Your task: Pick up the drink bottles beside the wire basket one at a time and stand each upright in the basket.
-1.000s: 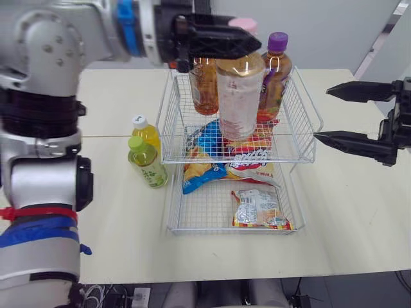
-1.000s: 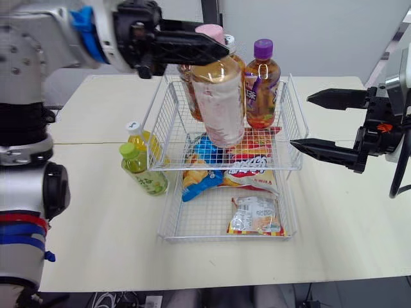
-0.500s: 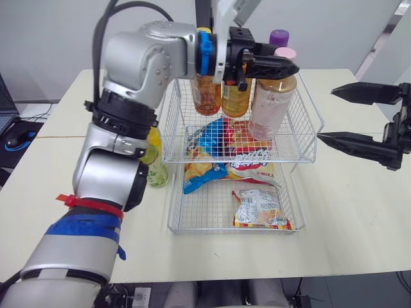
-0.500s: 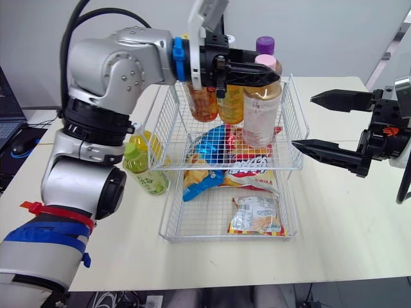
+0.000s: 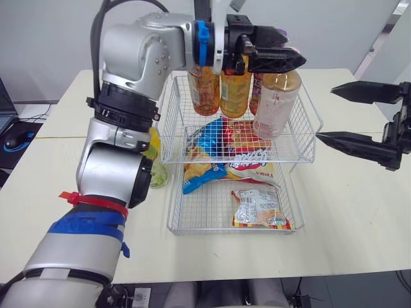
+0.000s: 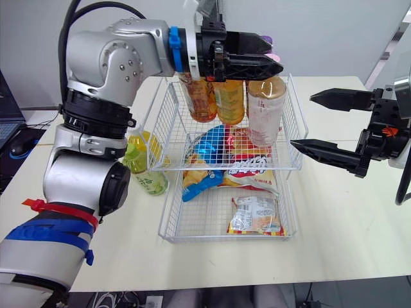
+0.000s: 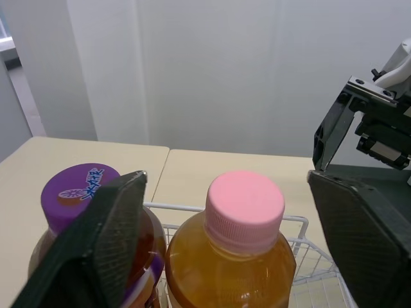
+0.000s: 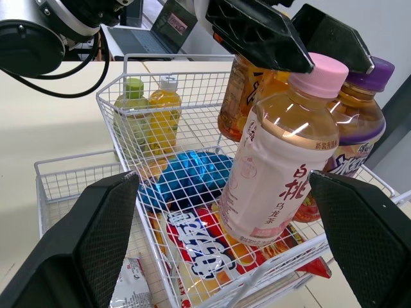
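Note:
A pink-capped peach drink bottle [image 5: 275, 106] stands roughly upright at the right side of the wire basket's upper tier [image 5: 302, 157]. My left gripper [image 5: 289, 56] hovers at its cap [image 7: 246, 212], open, with a finger [image 7: 103, 244] on each side and a gap to the cap. Behind it stand two amber bottles [image 5: 205, 90] [image 5: 235, 93] and a purple-capped one [image 7: 83, 186]. On the table left of the basket, a green-capped bottle [image 6: 142, 170] and a yellow one [image 6: 148, 142] are partly hidden by my left arm. My right gripper [image 5: 326, 113] hangs open to the right of the basket, holding nothing.
Snack bags lie in the lower tier, under the bottles, a blue one [image 5: 205, 138] among them, and another bag [image 5: 259, 208] lies there too. The cream table [image 5: 359, 212] has free room to the right and front. A laptop [image 6: 9, 125] sits at the far left.
The left gripper carried the pink-capped bottle down into the basket's right side, then opened and let it go. The right gripper has stayed in place.

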